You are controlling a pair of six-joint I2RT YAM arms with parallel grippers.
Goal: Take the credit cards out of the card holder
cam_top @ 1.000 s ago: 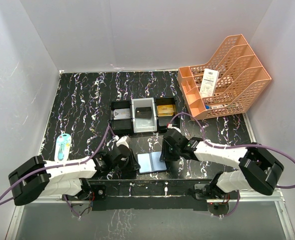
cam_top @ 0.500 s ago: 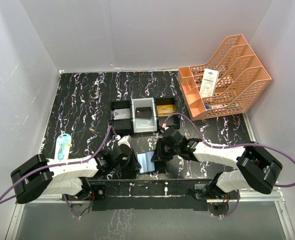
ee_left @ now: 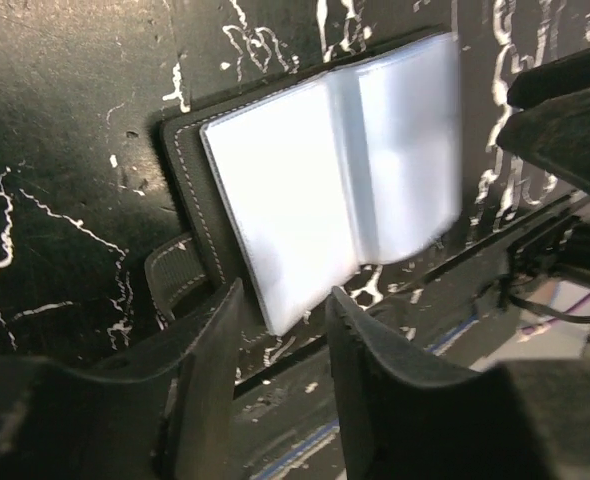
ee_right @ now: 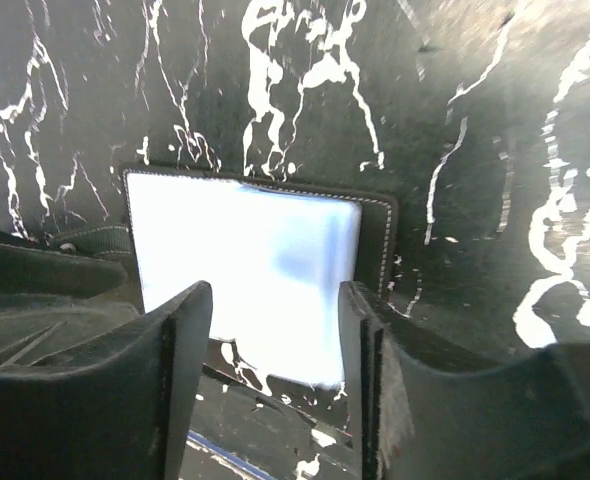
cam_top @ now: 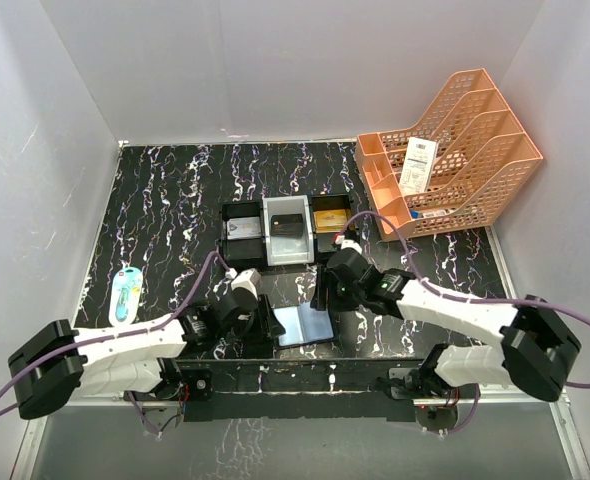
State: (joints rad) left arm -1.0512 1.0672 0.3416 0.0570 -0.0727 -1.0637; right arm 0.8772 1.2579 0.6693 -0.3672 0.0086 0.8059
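- Lying open and flat, the card holder [ee_left: 335, 180] puts its near corner just ahead of the left gripper [ee_left: 285, 300], whose jaws stand narrowly parted and empty
- Right gripper [ee_right: 275, 300] has wider, empty jaws; the holder shows through their gap, its stitched edge beyond the fingertips
- Past both jaws, open marbled table [cam_top: 165, 200] reaches the bins [cam_top: 287, 255], where credit cards [cam_top: 331, 220] lie

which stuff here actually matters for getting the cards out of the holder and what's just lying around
For the job: card holder, open flat near the arms; credit cards, lying in the three small bins.
Lying about: orange file rack; white paper slip in it; blue and white packet on the left.
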